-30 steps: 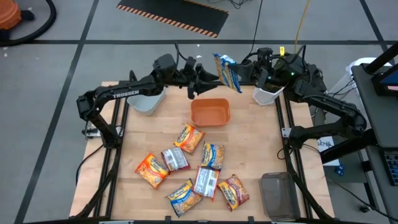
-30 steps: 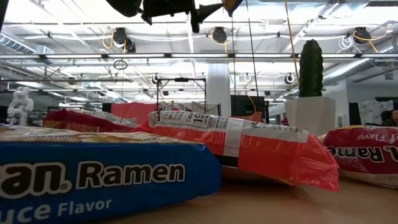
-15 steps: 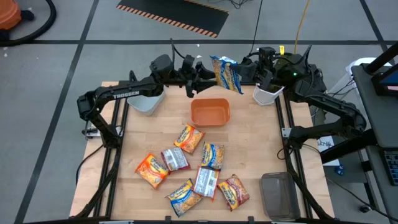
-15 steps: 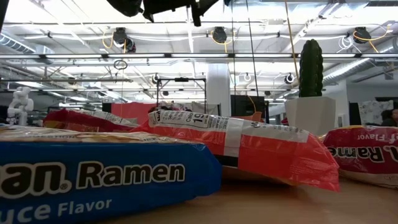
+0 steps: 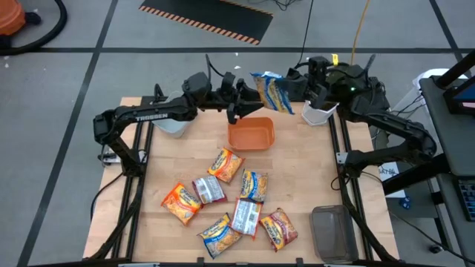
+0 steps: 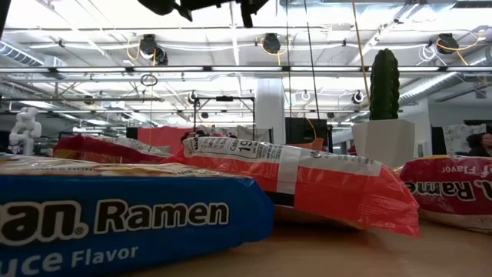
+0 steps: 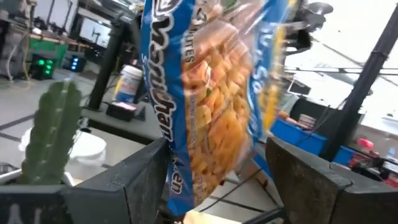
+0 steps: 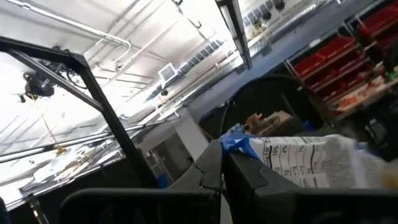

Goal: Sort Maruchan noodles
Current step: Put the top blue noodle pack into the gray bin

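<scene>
Grey concrete floor surrounds a pale wooden worktop, and both dark arms reach over its far edge. At the far middle the right gripper is clamped on one end of a crinkly yellow-and-blue ramen packet, which it holds in the air; its own wrist view shows the two fingers pressed together on the packet's blue-edged end. The left gripper sits just beside the packet's other side, its fingers spread apart with the packet hanging between them but not gripped. Directly beneath the two grippers, touching neither, stands an orange plastic bin. A grey bin lies under the left arm, away from its gripper, and a white plant pot sits just below the right gripper's wrist. Well apart from both grippers, toward the near side of the worktop, the other packets lie in a loose cluster: an orange packet, a yellow-blue packet, a silver-red packet, another orange packet, another silver-red packet, a second yellow-blue packet and a red packet. A clear lidded bin rests at the near right corner, farthest from the grippers. From table height, a blue ramen packet and an orange-red one fill the foreground.
</scene>
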Robot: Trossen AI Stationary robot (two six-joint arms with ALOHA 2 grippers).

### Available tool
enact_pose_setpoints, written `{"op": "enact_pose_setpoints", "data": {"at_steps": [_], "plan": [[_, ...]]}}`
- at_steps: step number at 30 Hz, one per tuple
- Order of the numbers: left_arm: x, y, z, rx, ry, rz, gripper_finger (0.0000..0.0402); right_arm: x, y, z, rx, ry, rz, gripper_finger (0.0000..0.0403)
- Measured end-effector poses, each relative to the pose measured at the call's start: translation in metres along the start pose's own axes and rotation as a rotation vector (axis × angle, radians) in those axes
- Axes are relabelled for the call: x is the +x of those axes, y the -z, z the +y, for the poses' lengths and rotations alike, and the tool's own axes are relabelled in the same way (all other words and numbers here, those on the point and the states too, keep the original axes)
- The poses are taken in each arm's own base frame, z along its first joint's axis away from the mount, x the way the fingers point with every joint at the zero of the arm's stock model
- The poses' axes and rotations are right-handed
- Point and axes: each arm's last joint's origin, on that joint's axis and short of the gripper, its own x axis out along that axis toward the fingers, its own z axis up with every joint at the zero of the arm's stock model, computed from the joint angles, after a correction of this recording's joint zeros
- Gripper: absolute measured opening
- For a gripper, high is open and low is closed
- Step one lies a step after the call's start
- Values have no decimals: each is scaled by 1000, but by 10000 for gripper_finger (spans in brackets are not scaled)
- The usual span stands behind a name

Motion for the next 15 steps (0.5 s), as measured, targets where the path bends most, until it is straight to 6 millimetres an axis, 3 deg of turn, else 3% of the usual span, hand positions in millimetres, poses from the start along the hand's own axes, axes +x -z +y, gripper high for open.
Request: {"op": "enact_pose_setpoints", "data": {"at_steps": [8,15], "plan": [[11,5,1,-45,170,-150,246,-1,-2,4,-16,-25,1,0],[19,16,-2,-64,138,-155,213,-1,1,2,-24,-52,52,0]]}}
